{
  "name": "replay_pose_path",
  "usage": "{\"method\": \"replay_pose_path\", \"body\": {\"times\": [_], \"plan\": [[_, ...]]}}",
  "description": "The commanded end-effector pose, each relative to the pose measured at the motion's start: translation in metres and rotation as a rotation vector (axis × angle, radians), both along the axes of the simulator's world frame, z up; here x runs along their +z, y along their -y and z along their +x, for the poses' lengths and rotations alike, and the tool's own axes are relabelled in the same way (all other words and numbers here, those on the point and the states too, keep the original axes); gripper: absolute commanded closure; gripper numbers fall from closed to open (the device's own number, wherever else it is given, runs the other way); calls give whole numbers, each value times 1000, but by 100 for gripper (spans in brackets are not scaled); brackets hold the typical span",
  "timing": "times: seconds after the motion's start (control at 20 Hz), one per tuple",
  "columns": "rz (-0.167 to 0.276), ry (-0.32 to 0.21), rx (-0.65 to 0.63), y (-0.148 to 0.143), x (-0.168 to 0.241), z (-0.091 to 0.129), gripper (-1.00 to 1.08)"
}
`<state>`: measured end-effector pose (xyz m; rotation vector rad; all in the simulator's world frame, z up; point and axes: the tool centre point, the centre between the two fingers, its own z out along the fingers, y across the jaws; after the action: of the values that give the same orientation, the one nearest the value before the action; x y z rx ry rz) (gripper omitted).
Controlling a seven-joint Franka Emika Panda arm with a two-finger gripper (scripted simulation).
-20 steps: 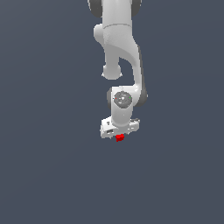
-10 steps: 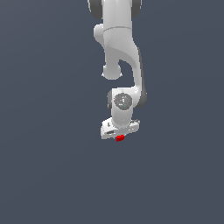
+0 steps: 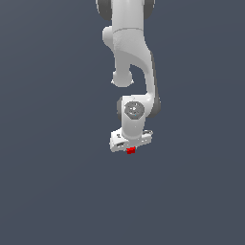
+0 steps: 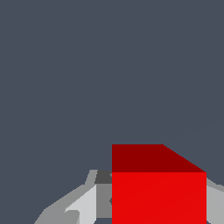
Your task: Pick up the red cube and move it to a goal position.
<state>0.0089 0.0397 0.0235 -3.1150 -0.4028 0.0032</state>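
The red cube (image 3: 130,150) is a tiny bright red block held just under my white gripper (image 3: 130,148) in the exterior view, near the picture's middle. In the wrist view the red cube (image 4: 158,188) fills much of the picture between the grey fingers (image 4: 83,203), which close on its sides. The gripper is shut on the cube. The fingertips themselves are mostly hidden behind the cube and the hand.
The white arm (image 3: 129,52) reaches down from the top of the exterior view. All around is a plain dark grey-blue surface (image 3: 48,191) with no other objects or edges in sight. No goal marker shows.
The arm, the gripper and the cube sit in nearly the same place across the frames; at most a very slight shift of the wrist.
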Motion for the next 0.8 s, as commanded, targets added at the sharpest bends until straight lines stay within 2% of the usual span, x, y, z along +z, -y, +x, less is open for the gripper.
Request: {"method": "replay_pose_path", "body": {"times": [0.0, 0.35, 0.75], "plan": [[0, 2, -1, 3, 7, 1, 108], [0, 2, -1, 22, 46, 0, 108], [0, 2, 0, 61, 124, 1, 108]]}}
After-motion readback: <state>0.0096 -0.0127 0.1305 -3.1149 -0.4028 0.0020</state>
